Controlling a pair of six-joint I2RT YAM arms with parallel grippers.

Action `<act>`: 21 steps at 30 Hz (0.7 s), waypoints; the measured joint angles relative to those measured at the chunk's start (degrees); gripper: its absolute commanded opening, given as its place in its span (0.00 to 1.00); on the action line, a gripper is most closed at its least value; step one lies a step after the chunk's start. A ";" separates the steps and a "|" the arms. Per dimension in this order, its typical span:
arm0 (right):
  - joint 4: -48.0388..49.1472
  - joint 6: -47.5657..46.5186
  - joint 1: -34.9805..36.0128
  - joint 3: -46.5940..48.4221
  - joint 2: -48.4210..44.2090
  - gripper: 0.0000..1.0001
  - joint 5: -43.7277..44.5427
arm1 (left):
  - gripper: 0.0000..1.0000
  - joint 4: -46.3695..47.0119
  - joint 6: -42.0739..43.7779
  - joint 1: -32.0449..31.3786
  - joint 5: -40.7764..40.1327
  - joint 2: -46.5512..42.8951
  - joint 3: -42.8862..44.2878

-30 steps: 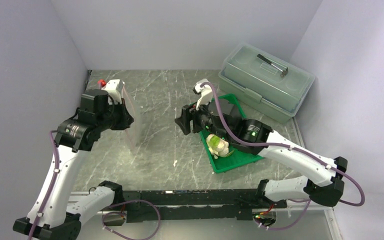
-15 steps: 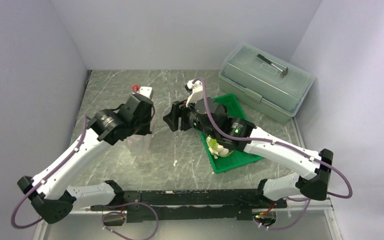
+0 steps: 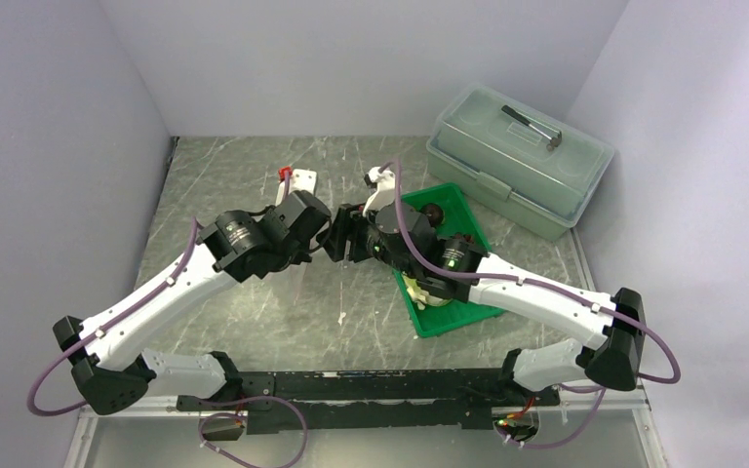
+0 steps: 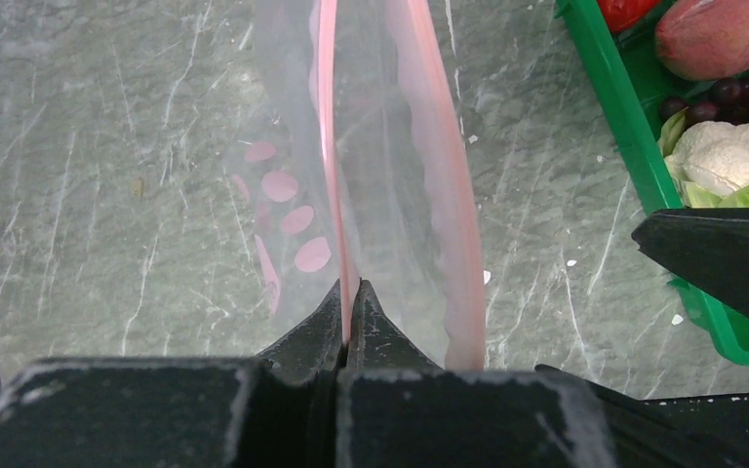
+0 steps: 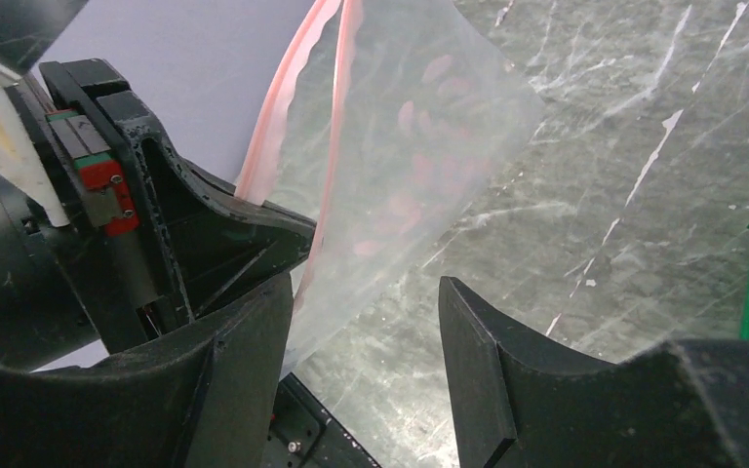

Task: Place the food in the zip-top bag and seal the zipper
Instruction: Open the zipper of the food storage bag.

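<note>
My left gripper [image 4: 351, 292] is shut on one pink zipper strip [image 4: 330, 146] of the clear zip-top bag [image 4: 390, 175], which hangs below it with its mouth parted. The other strip [image 4: 453, 195] stands free. My right gripper [image 5: 366, 288] is open and empty right beside the bag [image 5: 410, 166], its left finger close to the bag's edge. In the top view the two grippers nearly meet, left [image 3: 320, 239] and right [image 3: 341, 239]. The peach [image 4: 717, 34], red-orange fruit [image 4: 624, 10], grape bunch [image 4: 741, 97] and white-and-green vegetable [image 4: 731, 161] lie in the green tray [image 4: 634, 127].
The green tray [image 3: 449, 317] lies right of centre, under my right arm, with a dark purple ball [image 3: 432, 210] at its far end. The pale green lidded box [image 3: 517, 156] stands at the back right. Walls close in the left, back and right sides.
My left arm swung right with the bag from the left side to the table's middle. My right gripper moved left to meet it and now sits beside the bag's mouth.
</note>
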 measured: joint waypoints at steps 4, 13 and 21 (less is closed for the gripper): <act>0.96 0.94 0.00 -0.76 0.04 0.60 -0.07 | 0.00 -0.39 -0.28 -0.42 -0.57 0.09 0.02; 3.69 2.56 0.00 -0.79 1.64 0.59 -1.11 | 0.00 -0.59 -0.90 -0.94 -1.09 0.42 0.20; 5.33 3.72 0.00 -0.79 3.87 0.58 -2.25 | 0.00 -0.57 -0.92 -1.20 -1.27 0.42 0.22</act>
